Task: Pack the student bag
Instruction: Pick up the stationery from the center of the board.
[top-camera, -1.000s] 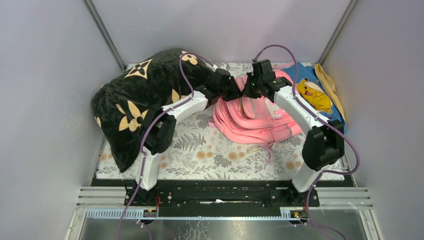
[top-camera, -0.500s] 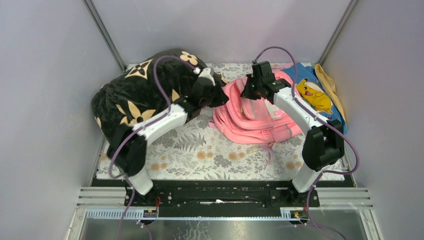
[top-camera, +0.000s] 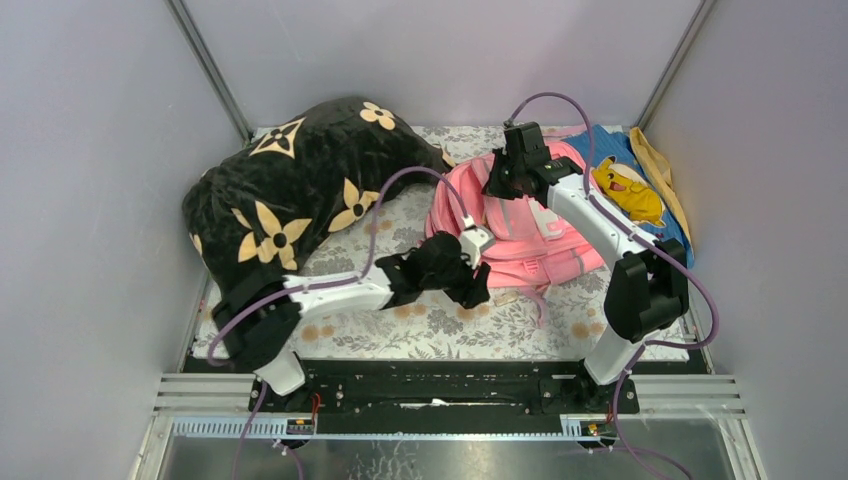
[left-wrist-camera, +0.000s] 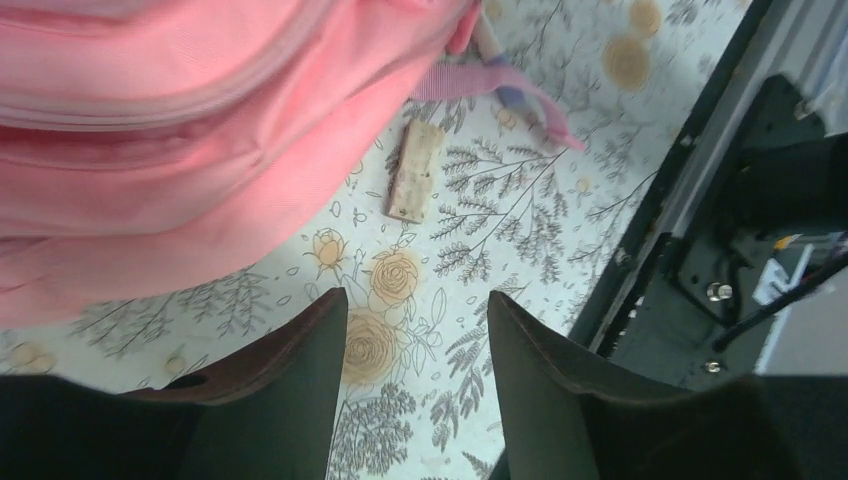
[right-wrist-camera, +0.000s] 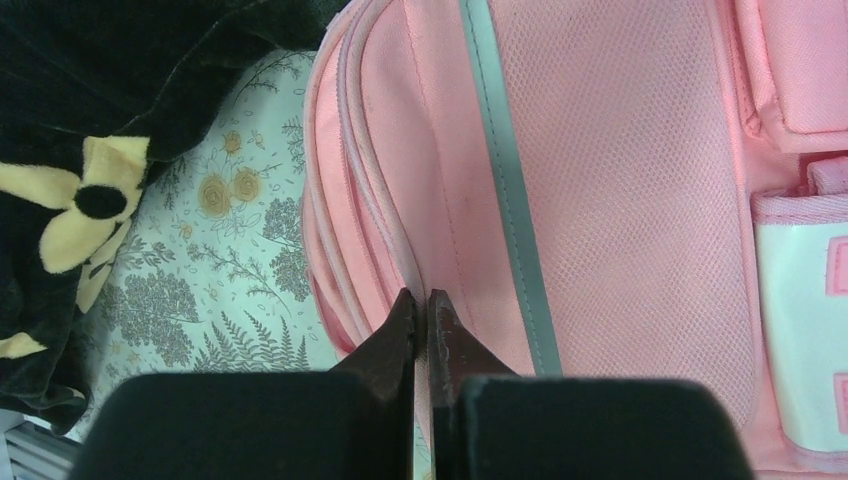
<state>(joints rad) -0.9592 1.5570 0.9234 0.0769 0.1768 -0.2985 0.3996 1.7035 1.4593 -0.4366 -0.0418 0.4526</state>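
The student bag (top-camera: 535, 240) lies flat on the flowered worktop (top-camera: 520, 325), from its middle toward 1 o'clock, with the black pillow (top-camera: 290, 190) at 10 o'clock and the blue cloth (top-camera: 608, 148) at 2 o'clock. The left pincer (left-wrist-camera: 415, 300) hangs parted and empty over bare worktop by the bag's 7 o'clock edge. The right pincer (right-wrist-camera: 421, 300) is pressed together at the bag's zip seam; I cannot tell whether it nips fabric.

One pink backpack (top-camera: 540, 235), one black flowered pillow (top-camera: 280, 190), one blue cloth (top-camera: 615, 148), one tan cloth (top-camera: 660, 165), one small tan block (left-wrist-camera: 416, 170) on the worktop (top-camera: 570, 322), and two hands, the left hand (left-wrist-camera: 418, 298) and the right hand (right-wrist-camera: 422, 297)
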